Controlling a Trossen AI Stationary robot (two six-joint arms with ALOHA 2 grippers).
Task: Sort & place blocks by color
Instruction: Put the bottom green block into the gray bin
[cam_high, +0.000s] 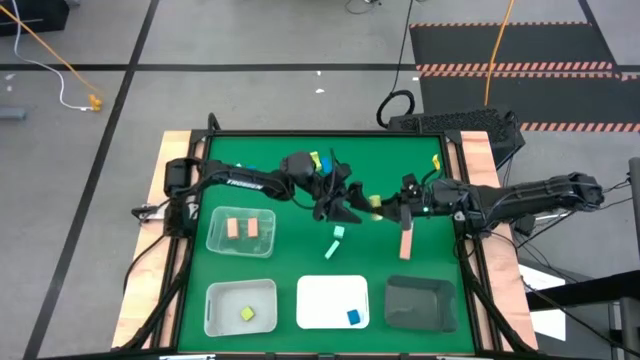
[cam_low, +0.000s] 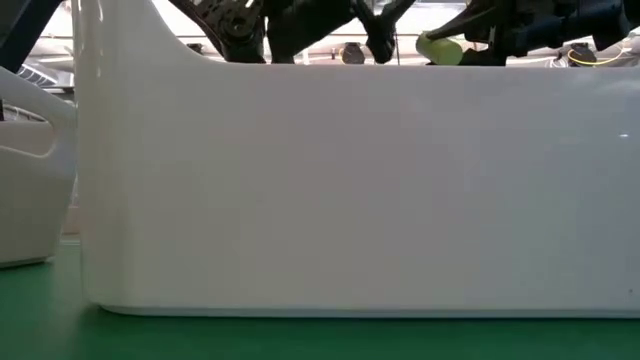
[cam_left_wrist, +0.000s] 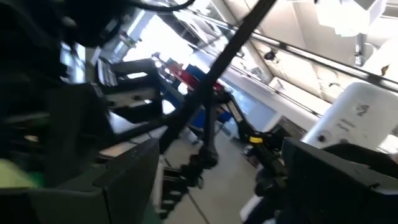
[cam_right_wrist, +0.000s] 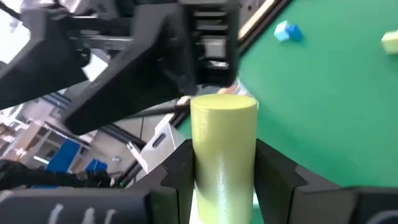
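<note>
My right gripper (cam_high: 388, 205) reaches in from the table's right and is shut on a yellow-green round bar (cam_right_wrist: 224, 149), which is held above the green table (cam_high: 290, 255). My left gripper (cam_high: 343, 210) stands open just to the bar's left with its fingers toward it; I cannot tell whether they touch. A salmon bar (cam_high: 406, 243) and a mint block (cam_high: 335, 243) lie on the table below them. A blue block (cam_high: 322, 170) and a yellow-green block (cam_high: 437, 160) lie near the far edge. In the low view a white tray wall (cam_low: 350, 190) hides the table. My right gripper pinches the yellow-green bar between its two fingers (cam_right_wrist: 273, 171), on the bar's sides (cam_right_wrist: 249, 162). The fingers come about level from the table's right and point across the bar. Its free end (cam_right_wrist: 224, 104) sticks out to the side of the fingers. The bar is clear of the table.
Along the near side stand a clear tray (cam_high: 215, 232) with two salmon blocks, a clear tray (cam_high: 215, 305) with a yellow-green block, a white tray (cam_high: 320, 295) with a blue block, and a dark tray (cam_high: 420, 302). Wooden rails edge the table left and right.
</note>
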